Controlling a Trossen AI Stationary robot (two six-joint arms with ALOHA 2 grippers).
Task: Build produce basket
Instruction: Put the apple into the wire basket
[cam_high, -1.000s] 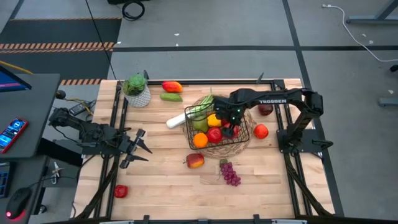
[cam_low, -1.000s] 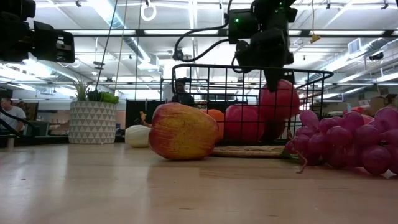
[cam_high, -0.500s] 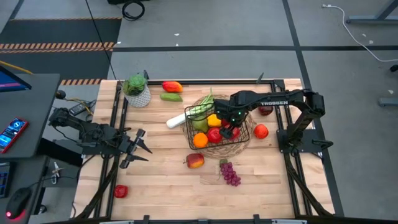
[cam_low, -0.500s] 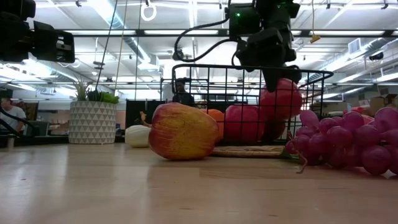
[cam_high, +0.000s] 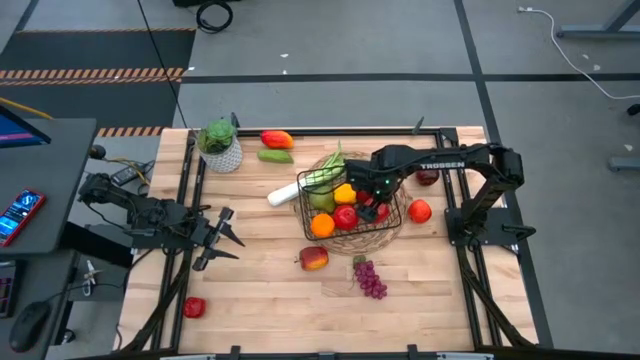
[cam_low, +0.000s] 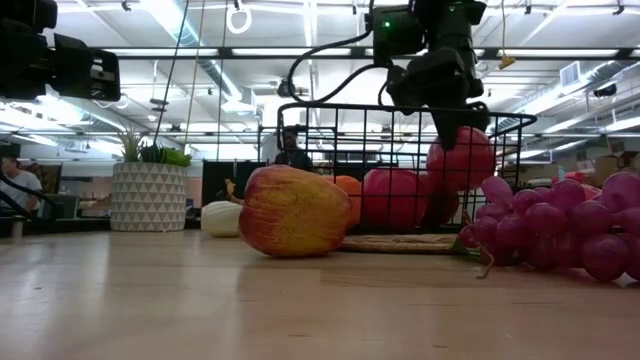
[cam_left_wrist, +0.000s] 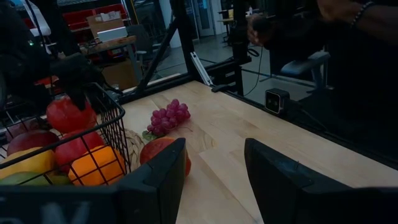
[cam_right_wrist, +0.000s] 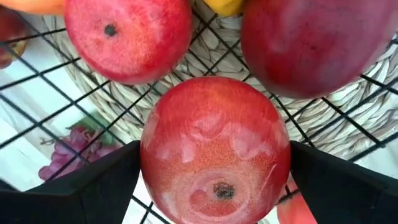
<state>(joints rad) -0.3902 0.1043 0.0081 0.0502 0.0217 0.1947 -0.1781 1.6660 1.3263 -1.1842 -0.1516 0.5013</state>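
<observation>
The black wire basket (cam_high: 349, 204) stands on a round woven mat at the table's middle and holds an orange (cam_high: 322, 226), red apples, yellow and green pieces; a white-and-green leek (cam_high: 284, 192) sticks out over its left side. My right gripper (cam_high: 376, 206) reaches into the basket from above, open around a red apple (cam_right_wrist: 214, 152); this apple also shows in the low view (cam_low: 461, 158). My left gripper (cam_high: 232, 245) waits open and empty near the table's left edge; its two fingers show apart in the left wrist view (cam_left_wrist: 214, 168). My right gripper has the red apple between its two open fingers (cam_right_wrist: 93, 186). The fingers come from above, pointing down. The apple is below the basket's rim, above the mesh floor (cam_right_wrist: 205, 62), with its blossom end toward the wrist camera.
On the table outside the basket lie a red-yellow apple (cam_high: 313, 258), purple grapes (cam_high: 370, 278), a red apple (cam_high: 419, 211) on the right, a dark red fruit (cam_high: 427, 177), a red apple (cam_high: 194, 307) near left. A potted plant (cam_high: 219, 145), a red-yellow piece (cam_high: 277, 139) and a green piece (cam_high: 275, 156) stand far left.
My right gripper has shifted a little toward the table's right edge with the red apple still between its open fingers; the apple stays inside the basket.
</observation>
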